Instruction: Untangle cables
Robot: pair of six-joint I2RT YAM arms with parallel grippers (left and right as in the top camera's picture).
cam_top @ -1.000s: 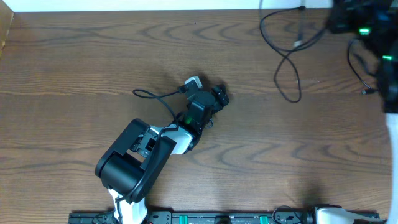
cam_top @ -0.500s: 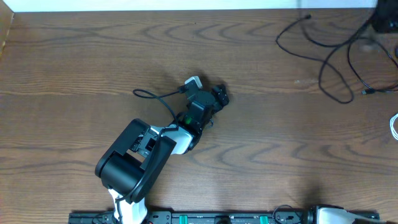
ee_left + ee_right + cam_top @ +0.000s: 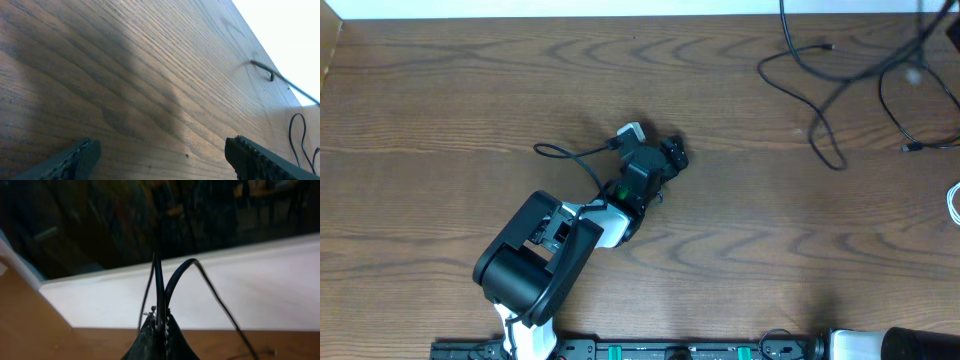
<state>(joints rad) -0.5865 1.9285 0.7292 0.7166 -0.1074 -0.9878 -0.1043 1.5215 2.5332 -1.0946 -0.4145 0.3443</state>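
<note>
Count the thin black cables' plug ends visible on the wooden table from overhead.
2. The upper plug end lies near the table's far edge, at right; the lower plug end near the right edge. The cables run off frame, so more may be hidden.

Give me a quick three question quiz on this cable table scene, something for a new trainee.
1. True or false: the right tool is shut on black cables.
2. Multiple choice: in the overhead view, the black cables lie at the A) top right, B) bottom left, C) dead centre.
3. Fill in the blank: the left tool stands ___ over bare table, holding nothing.

Key: 1 true; 2 A; 3 open.
</note>
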